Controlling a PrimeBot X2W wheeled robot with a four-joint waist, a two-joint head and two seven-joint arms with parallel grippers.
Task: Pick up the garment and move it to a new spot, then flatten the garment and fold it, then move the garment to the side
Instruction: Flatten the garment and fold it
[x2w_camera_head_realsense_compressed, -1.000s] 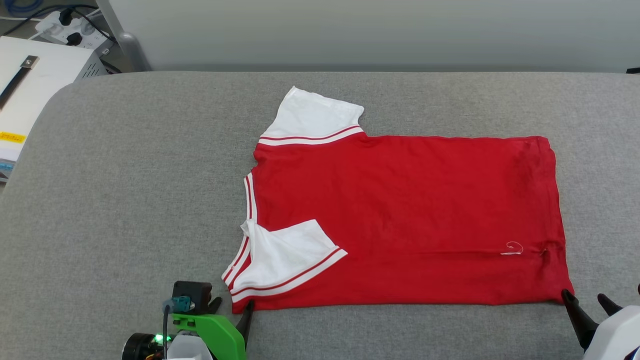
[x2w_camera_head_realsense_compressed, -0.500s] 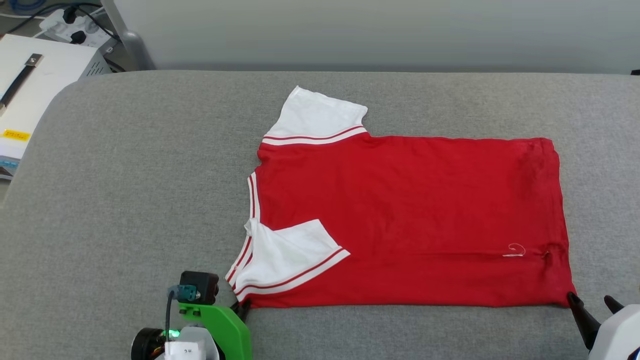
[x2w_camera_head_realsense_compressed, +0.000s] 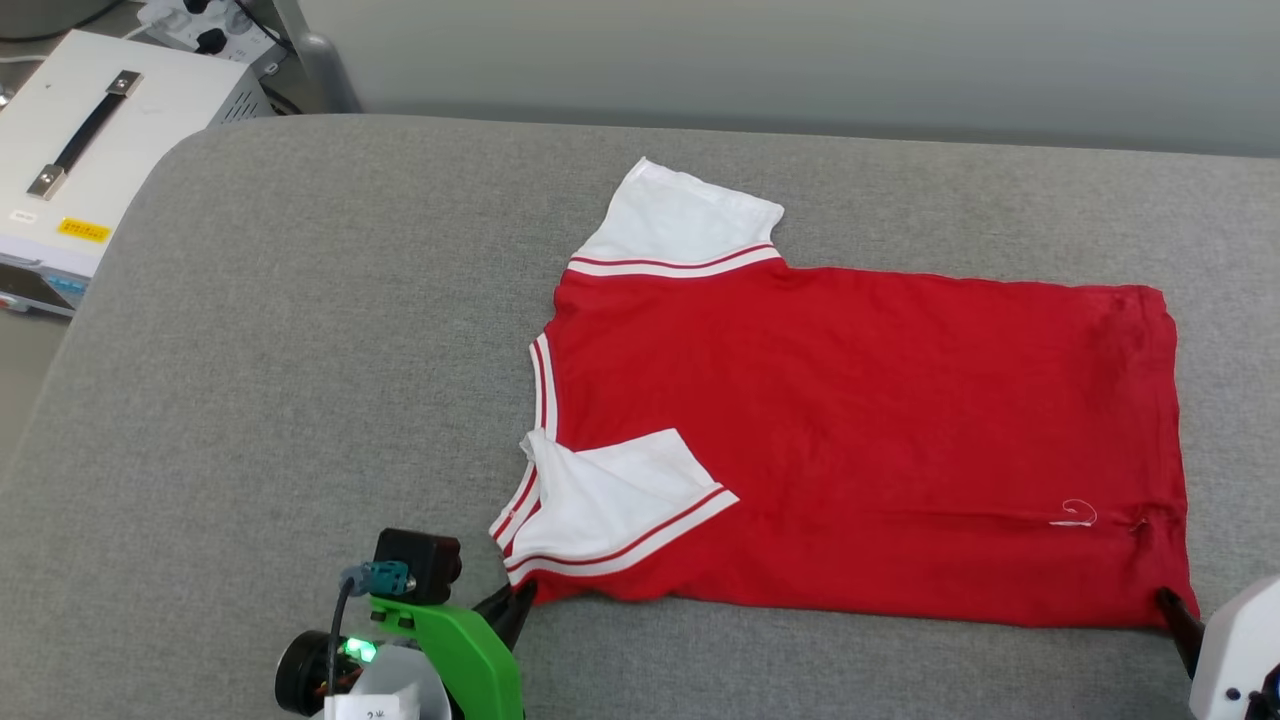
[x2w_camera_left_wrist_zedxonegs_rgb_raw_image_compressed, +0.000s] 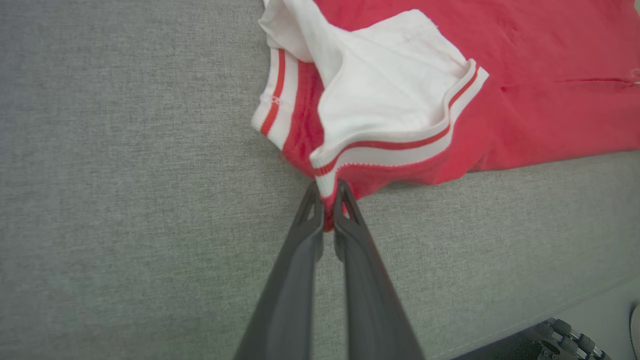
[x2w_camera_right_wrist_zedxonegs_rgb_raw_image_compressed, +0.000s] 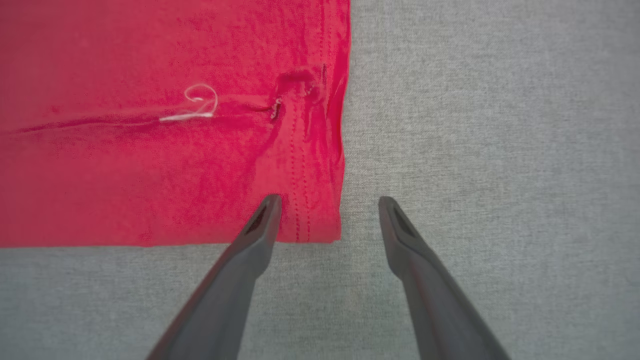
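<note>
Progress, near edge first: the garment (x2w_camera_head_realsense_compressed: 860, 440) lies flat on the grey padded surface (x2w_camera_head_realsense_compressed: 250, 350), right of centre, plain red side up, collar toward the robot's left. Relocating and flattening appear done. Folding looks barely begun: 1 of 2 sleeves, the near sleeve (x2w_camera_head_realsense_compressed: 620, 495), is turned in over the body, while the far sleeve (x2w_camera_head_realsense_compressed: 685, 215) juts out, not yet folded. The body folds and the move aside remain.

Claws: the left gripper (x2w_camera_left_wrist_zedxonegs_rgb_raw_image_compressed: 327, 192) is pressed together, pinching the garment's near shoulder corner at the striped trim. The right gripper (x2w_camera_right_wrist_zedxonegs_rgb_raw_image_compressed: 327, 205) is spread wide astride the near hem corner, 1 finger over red cloth, 1 over bare grey, gripping nothing.
</note>
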